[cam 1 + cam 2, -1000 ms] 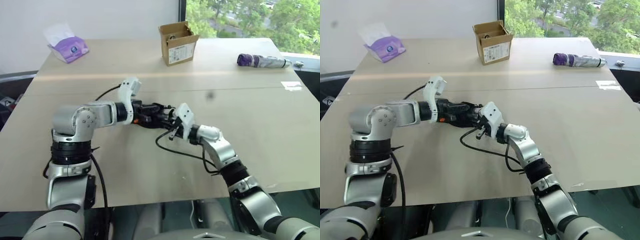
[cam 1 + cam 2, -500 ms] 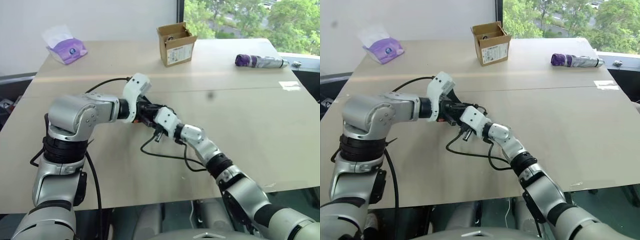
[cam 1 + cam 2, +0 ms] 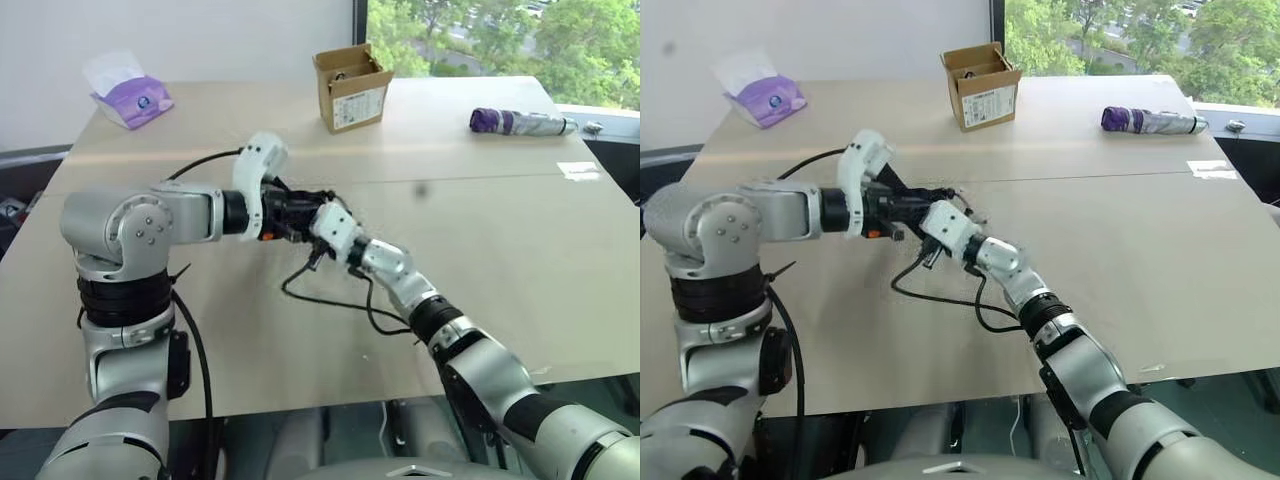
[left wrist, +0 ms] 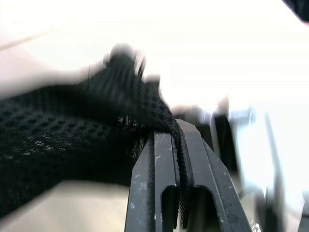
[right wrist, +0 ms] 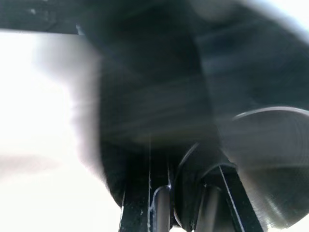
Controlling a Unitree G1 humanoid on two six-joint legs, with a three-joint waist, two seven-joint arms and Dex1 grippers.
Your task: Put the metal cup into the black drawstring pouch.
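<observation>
Gripping: left gripper [image 4: 176, 145] has its fingers clamped narrow on the edge of the pouch [image 4: 63, 140]; black mesh fabric is pinched right between the two pads.
Right gripper [image 5: 186, 193]: fingers narrow, closed on the rim of the cup [image 5: 260, 159]; one finger sits inside the rim, the other outside it.
Cup: shiny steel, just past the right fingertips, its curved wall close against dark fabric.
Pouch: hangs from the left fingertips and spreads away from them, above the table [image 3: 520, 250]; from the head it shows as a dark bunch [image 3: 300, 212] where the two grippers meet.
Grippers: tips together, right one just beside the left one's fingers, both raised off the table.
Beyond the fingers: a box [image 3: 354, 88], well apart.
Far from both: tissue pack [image 3: 128, 90] off the left side, umbrella [image 3: 522, 122] off the right side.
</observation>
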